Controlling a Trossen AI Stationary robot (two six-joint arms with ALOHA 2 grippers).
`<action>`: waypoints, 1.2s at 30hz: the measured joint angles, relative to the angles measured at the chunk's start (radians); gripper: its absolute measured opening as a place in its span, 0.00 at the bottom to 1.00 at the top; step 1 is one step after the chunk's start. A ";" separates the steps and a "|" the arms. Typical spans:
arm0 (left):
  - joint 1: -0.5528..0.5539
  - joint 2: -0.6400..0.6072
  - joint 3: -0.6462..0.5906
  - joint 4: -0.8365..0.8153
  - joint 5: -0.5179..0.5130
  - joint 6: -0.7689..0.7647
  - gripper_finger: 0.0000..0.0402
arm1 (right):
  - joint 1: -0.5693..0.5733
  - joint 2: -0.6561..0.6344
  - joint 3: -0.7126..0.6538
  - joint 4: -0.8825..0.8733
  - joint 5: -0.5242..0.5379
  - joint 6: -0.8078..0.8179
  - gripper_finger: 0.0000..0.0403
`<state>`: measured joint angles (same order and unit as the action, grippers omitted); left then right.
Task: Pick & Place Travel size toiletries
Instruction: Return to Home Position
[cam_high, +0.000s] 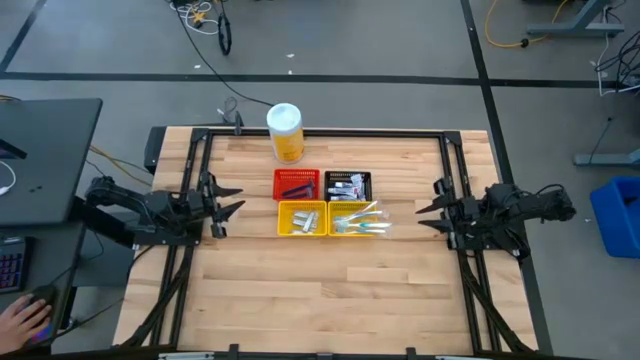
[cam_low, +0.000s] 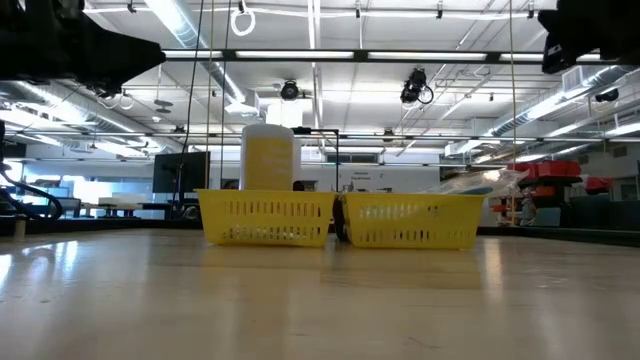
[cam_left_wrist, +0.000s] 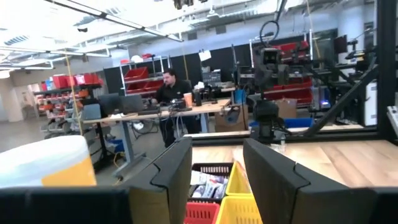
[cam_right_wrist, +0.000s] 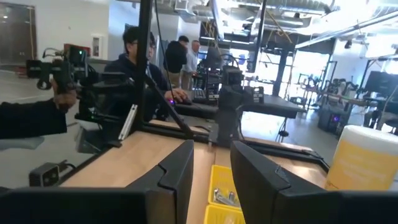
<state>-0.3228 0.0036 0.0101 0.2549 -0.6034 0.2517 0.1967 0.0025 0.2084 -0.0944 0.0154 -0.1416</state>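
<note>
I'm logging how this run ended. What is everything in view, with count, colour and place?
table: one, pale wood, beneath all.
canister: one, yellow, white lid, far edge.
red basket: one, table centre, by the canister.
black basket: one, right of the red.
left yellow basket: one, in front of the red.
right yellow basket: one, in front of the black.
toiletries: count unclear, white, silver, pale, in the baskets.
person's hand: one, off the table's left.
left gripper: dark, fingers open, empty, left edge.
right gripper: dark, fingers open, empty, right edge.

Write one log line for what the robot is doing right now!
left gripper: open, empty, left side | right gripper: open, empty, right side | toiletries: in four baskets mid-table
</note>
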 joint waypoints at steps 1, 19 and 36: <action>0.003 0.000 0.000 -0.001 -0.005 0.001 0.38 | 0.000 0.000 -0.019 0.021 0.000 -0.008 0.28; 0.184 0.000 -0.001 -0.084 0.126 -0.090 0.36 | -0.035 0.004 -0.199 0.183 0.097 0.011 0.28; 0.190 0.010 -0.001 -0.173 0.130 -0.156 0.36 | -0.035 0.004 -0.199 0.181 0.096 -0.013 0.28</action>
<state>-0.1329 0.0137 0.0090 0.0818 -0.4735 0.0955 0.1616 0.0067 0.0093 0.0864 0.1116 -0.1547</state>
